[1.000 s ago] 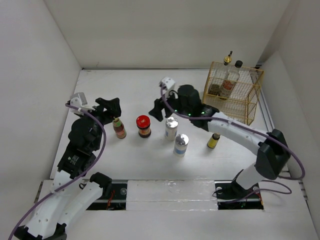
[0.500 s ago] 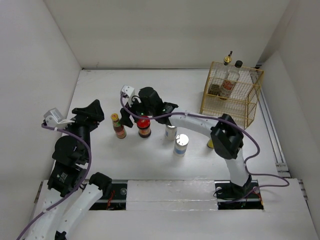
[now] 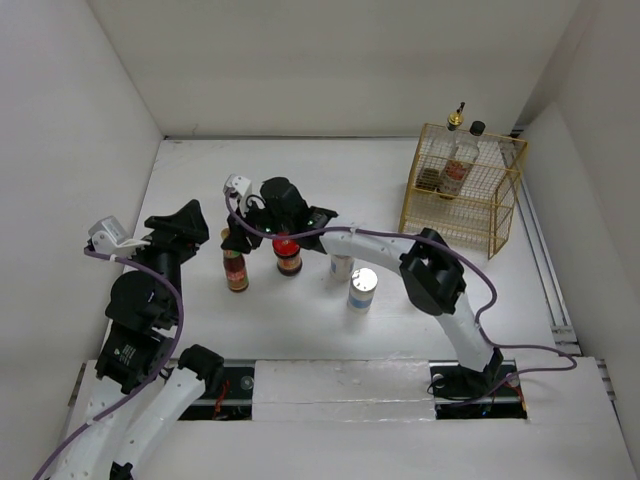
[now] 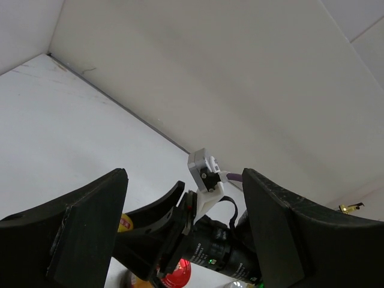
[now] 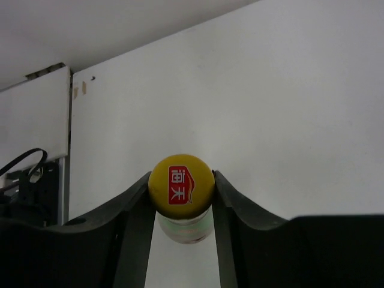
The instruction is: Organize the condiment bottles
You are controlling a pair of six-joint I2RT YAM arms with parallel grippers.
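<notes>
My right gripper (image 3: 234,243) is shut on the yellow cap (image 5: 181,187) of the red-labelled bottle (image 3: 237,274), which stands upright at the left of the row. The red-lidded jar (image 3: 288,256) stands just right of it. One silver-topped cylinder (image 3: 342,266) is partly under my right arm; the other (image 3: 362,288) stands nearer. The gold-spouted bottle (image 3: 455,121) and the black-capped bottle (image 3: 476,130) stand in the gold wire basket (image 3: 500,200). The small yellow bottle is hidden behind my right arm. My left gripper (image 3: 190,222) is open and empty, left of the red-labelled bottle.
The right arm stretches across the row from the right, its elbow (image 3: 432,272) low over the table. In the left wrist view the open fingers (image 4: 90,222) frame the right gripper (image 4: 150,240). White walls close in the left, back and right.
My right gripper swept left from above the cylinders, past the red-lidded jar, and closed on the red-labelled bottle's cap. My left arm drew back to the left.
</notes>
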